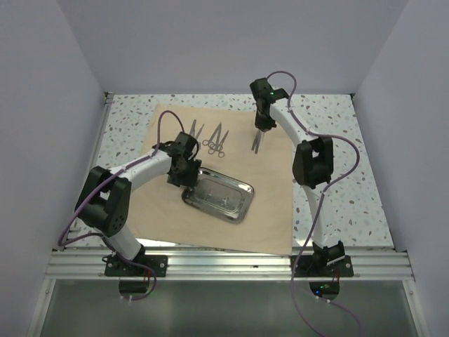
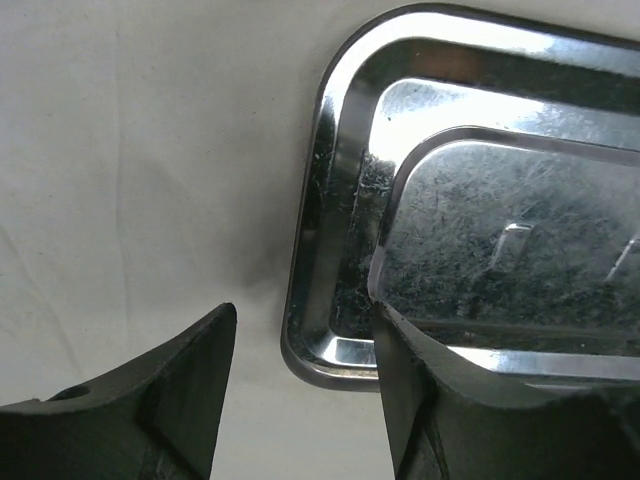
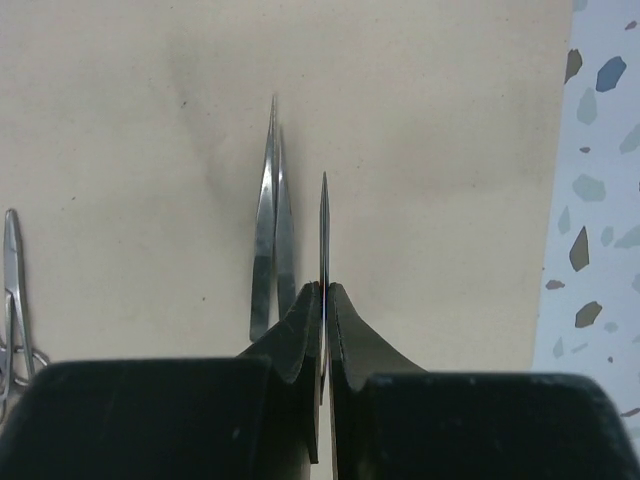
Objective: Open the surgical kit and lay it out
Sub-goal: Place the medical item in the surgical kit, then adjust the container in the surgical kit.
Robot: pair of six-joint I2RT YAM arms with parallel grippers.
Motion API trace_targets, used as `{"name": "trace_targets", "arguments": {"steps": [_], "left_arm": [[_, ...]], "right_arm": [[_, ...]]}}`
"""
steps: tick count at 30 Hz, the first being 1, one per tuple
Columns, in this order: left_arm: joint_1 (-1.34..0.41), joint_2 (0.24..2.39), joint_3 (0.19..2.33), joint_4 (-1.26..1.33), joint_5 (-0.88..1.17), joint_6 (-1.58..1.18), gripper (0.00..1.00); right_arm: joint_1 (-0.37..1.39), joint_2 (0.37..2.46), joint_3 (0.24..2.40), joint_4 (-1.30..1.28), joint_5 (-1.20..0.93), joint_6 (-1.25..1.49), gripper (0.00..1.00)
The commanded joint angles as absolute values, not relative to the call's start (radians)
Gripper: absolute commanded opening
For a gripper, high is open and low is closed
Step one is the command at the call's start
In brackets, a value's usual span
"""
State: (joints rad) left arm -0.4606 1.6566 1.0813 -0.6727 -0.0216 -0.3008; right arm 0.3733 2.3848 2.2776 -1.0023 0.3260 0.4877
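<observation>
Sheet: tan wrap sheet [image 1: 273, 210] lay spread flat on the speckled table [image 1: 344, 182]. It looked matte and paper-like, with faint creases in my wrist views.
Tray: steel tray [image 1: 242, 191] sat on the near middle of the sheet, turned at a slant. It was rectangular with rounded corners and a stepped rim, mirror-bright but scuffed and scratched on its floor.
Left gripper: left gripper [image 2: 305, 325] was spread wide just above one corner of the tray and gripped nothing. One dark finger [image 2: 185, 385] was over bare sheet and the other over the rim.
Right gripper: right gripper [image 3: 323, 292] was at the far side of the sheet, pinched tight on the held tweezers [image 3: 323, 225], a thin pointed steel strip I saw edge-on.
Contact: I could not tell whether the held tip touched the sheet.
Beside it: two more tweezers [image 3: 272, 230] lay flat on the sheet just left of the held pair and apart from it, tapering to fine points.
Far row: ring-handled instruments [image 1: 216, 142], slim and shiny, lay on the sheet between the two arms. Two more thin tools [image 1: 195, 129] lay to their left.
</observation>
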Motion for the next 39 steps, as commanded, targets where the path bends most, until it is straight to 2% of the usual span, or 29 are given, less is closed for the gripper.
{"name": "trace_targets", "arguments": {"steps": [1,8,13,17,20,23,25,26,28,29,30,35,36,37,39], "left_arm": [[-0.460,1.674,1.031,-0.595,-0.031,-0.327,0.59],[-0.460,1.680,0.982,-0.575,-0.020,-0.344,0.44],[-0.460,1.678,0.959,-0.572,-0.021,-0.351,0.29],[-0.460,1.661,0.945,-0.577,-0.012,-0.362,0.15],[-0.460,1.634,0.934,-0.594,-0.008,-0.376,0.09],[-0.462,1.592,0.908,-0.607,-0.005,-0.393,0.07],[-0.468,1.560,0.888,-0.620,-0.005,-0.408,0.06],[-0.469,1.549,0.873,-0.627,-0.005,-0.417,0.06],[-0.472,1.522,0.862,-0.632,-0.011,-0.428,0.06],[-0.472,1.516,0.856,-0.638,-0.012,-0.429,0.06],[-0.474,1.509,0.850,-0.641,-0.015,-0.437,0.06],[-0.476,1.476,0.859,-0.664,-0.037,-0.453,0.09],[-0.476,1.470,0.870,-0.678,-0.038,-0.456,0.15],[-0.476,1.460,0.882,-0.689,-0.047,-0.457,0.39],[-0.477,1.448,0.926,-0.730,-0.058,-0.462,0.54]], "right_arm": [[0.350,2.396,2.364,-0.967,0.373,0.479,0.00],[0.327,2.450,2.417,-0.904,0.347,0.476,0.00],[0.328,2.485,2.436,-0.897,0.304,0.500,0.00],[0.330,2.488,2.370,-0.877,0.273,0.520,0.00],[0.328,2.494,2.329,-0.864,0.262,0.526,0.00],[0.328,2.499,2.307,-0.861,0.258,0.526,0.00],[0.330,2.499,2.298,-0.854,0.256,0.525,0.17],[0.330,2.494,2.293,-0.853,0.255,0.522,0.42],[0.330,2.487,2.284,-0.854,0.261,0.517,0.65],[0.328,2.477,2.284,-0.859,0.261,0.514,0.93],[0.328,2.471,2.284,-0.867,0.276,0.511,0.98],[0.327,2.378,2.241,-0.888,0.322,0.503,0.98],[0.328,2.325,2.227,-0.891,0.325,0.506,0.98],[0.328,2.297,2.195,-0.894,0.337,0.508,0.98],[0.328,2.226,2.146,-0.897,0.341,0.523,0.98]]}}
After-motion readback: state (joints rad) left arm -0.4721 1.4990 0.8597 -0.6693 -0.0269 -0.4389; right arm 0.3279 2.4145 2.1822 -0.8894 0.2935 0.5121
